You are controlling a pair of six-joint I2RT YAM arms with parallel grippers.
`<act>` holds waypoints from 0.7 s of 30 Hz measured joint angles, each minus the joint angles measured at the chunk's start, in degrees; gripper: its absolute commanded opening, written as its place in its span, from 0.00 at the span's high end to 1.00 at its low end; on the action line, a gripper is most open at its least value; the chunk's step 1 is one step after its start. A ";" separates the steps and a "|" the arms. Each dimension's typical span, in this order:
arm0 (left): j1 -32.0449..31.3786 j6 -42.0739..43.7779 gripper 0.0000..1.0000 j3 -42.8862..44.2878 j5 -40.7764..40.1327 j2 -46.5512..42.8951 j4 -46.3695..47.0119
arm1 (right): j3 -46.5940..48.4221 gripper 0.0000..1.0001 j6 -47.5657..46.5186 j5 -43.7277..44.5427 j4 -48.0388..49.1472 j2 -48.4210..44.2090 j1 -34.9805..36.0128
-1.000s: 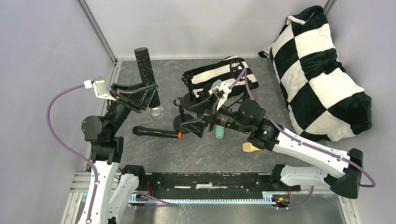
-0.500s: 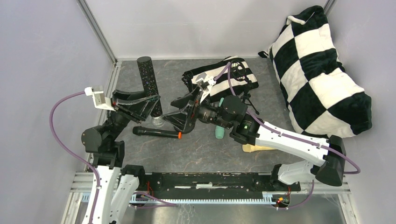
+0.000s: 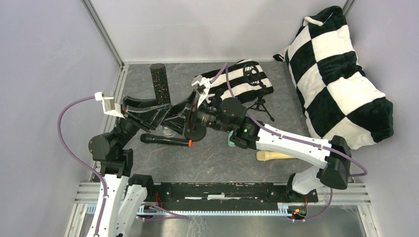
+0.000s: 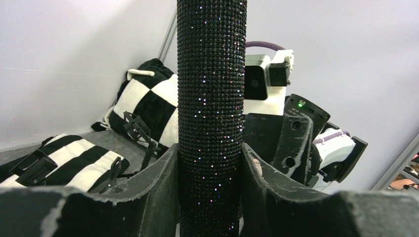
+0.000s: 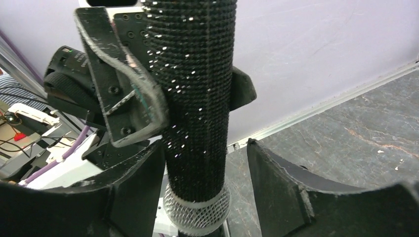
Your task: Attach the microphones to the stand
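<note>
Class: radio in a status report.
Left gripper shut on black glittery mesh-headed microphone, head down. Right gripper open around same shaft. Orange-ringed black microphone lies nearby.

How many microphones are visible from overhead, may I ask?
4: glittery black one upright in the left gripper; orange-ringed one lying beside it; mint one partly under the right arm; cream one nearby.

- Pillow (image 3: 341, 74): plush, black-and-white checks, large; propped in the far right corner of the table.
- Cloth (image 3: 232, 84): black-and-white stripes, folded; lies flat at the far middle, apart from the pillow.
- Table (image 3: 217, 163): dark grey, marbled top.
- Walls (image 3: 207, 29): plain, pale lilac-grey.
- Rail (image 3: 222, 190): black, along the near edge.
</note>
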 measured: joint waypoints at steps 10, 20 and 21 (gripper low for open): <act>-0.17 0.02 0.63 -1.84 0.02 -0.11 0.63 | 1.92 0.97 -0.98 -2.29 1.29 3.96 -0.04; -0.26 3.34 0.01 2.73 -0.37 0.24 -9.18 | -3.52 1.00 -18.53 7.69 -3.82 -2.84 0.37; -0.26 4.42 0.00 4.55 -0.37 0.50 -11.50 | -4.50 1.00 -21.14 9.18 -4.50 -4.31 0.35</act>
